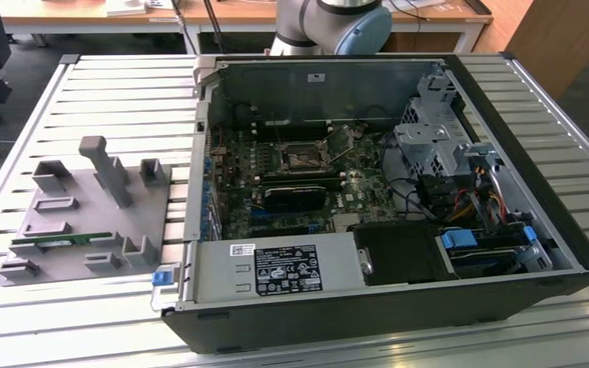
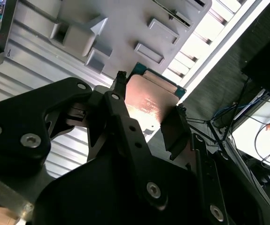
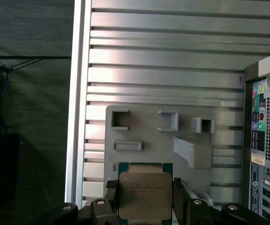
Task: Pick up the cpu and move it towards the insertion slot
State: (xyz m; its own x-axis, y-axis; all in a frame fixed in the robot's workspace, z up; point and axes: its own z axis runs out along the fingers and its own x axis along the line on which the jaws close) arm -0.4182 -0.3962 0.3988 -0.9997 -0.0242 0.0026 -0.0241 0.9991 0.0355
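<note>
The cpu (image 3: pixel 144 192) is a flat square chip with a silver top and a green rim, and my gripper (image 3: pixel 145 200) is shut on it, one black finger on each side. In the second wrist view the cpu (image 2: pixel 151 99) shows a shiny, pinkish face between the same fingers (image 2: pixel 119 105), held above the grey fixture plate (image 2: pixel 125 28). The insertion slot (image 1: pixel 303 157) is a small square socket with a metal frame on the motherboard inside the open computer case (image 1: pixel 376 307). The arm's base (image 1: pixel 336 19) stands behind the case.
The grey fixture plate (image 1: pixel 80 222) with raised holders lies on the slatted table at the exterior view's left and carries a green memory stick (image 1: pixel 54 241). The case holds a power supply (image 1: pixel 274 270), a drive cage (image 1: pixel 432 146) and cables. The table edge (image 3: pixel 78 93) runs beside the plate.
</note>
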